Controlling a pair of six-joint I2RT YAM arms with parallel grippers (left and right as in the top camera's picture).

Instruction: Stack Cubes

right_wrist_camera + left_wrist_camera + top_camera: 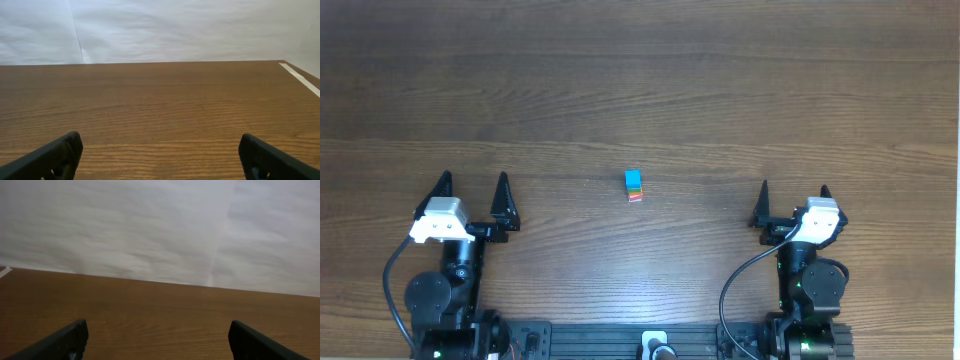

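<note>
Cube stack (634, 186) on counter (820, 80) middle; my left gripper (474, 180) and right gripper (794, 187) spread, empty; stacking looks finished, no further grasp needed.

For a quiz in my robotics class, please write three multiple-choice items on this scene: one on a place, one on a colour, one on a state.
1. The cube stack stands: A. at the table's middle B. at its left edge C. at its far corner
2. The top cube is: A. red B. blue C. black
3. The hands are: A. both open B. both shut C. holding cubes

1A: it sits centred in the top view. 2B: its top face shows blue. 3A: left hand and right hand have fingers spread, nothing between.
</note>
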